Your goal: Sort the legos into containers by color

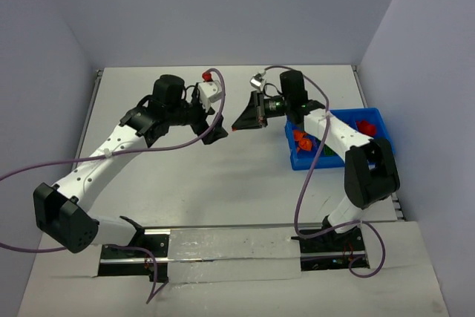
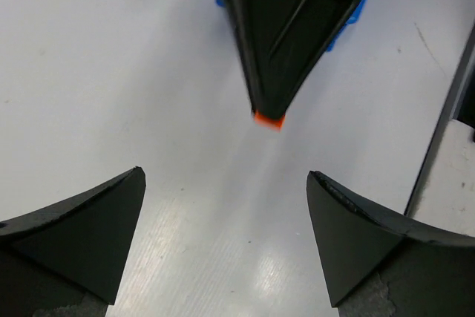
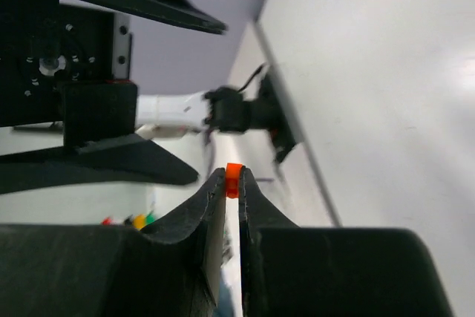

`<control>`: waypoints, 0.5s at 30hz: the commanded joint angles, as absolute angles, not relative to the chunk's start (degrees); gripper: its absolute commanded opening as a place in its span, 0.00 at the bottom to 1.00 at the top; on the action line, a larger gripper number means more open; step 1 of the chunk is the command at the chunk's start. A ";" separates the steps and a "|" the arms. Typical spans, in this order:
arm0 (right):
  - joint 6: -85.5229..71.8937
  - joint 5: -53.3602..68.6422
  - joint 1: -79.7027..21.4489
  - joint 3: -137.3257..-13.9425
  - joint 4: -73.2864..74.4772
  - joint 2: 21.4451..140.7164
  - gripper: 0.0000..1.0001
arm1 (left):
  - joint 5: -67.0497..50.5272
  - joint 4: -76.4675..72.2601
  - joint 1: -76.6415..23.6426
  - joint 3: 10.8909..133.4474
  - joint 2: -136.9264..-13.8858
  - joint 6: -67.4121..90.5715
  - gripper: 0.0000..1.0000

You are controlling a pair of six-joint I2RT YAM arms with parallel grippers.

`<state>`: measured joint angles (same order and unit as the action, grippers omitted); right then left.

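1 tiny orange lego [image 3: 234, 171], light, stiff and likely slippery, sits pinched at the very tip of the jaws of the right gripper [image 3: 231, 180] above the bench [image 1: 223, 183] (the left gripper [image 2: 225, 176] has jaws gaping wide, empty), so flat-side holds seem safest.

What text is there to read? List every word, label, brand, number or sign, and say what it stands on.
No text can be read in any view.
Blue bin: no print shows on its walls.
Orange lego, pinched in the right gripper: plain, and too small and blurred to show any lettering.
Left gripper: its fingers are bare black, with no marking.
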<state>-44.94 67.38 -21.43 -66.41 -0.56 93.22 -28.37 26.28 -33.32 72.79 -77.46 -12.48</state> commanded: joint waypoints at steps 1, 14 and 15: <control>-22.41 57.70 -15.16 -73.34 22.63 88.69 0.00 | -27.23 26.63 -28.42 72.96 -74.10 -10.88 0.99; 8.07 17.23 -5.89 -82.97 49.39 89.38 0.00 | -23.81 22.86 -16.02 70.74 -77.06 -5.85 0.99; 8.16 15.60 -5.89 -82.96 49.38 89.44 0.00 | -23.63 22.84 -15.89 70.80 -77.21 -5.21 0.99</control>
<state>-1.12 30.16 -6.34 -80.47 42.47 90.48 -25.76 26.09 -18.28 69.67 -75.43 -8.38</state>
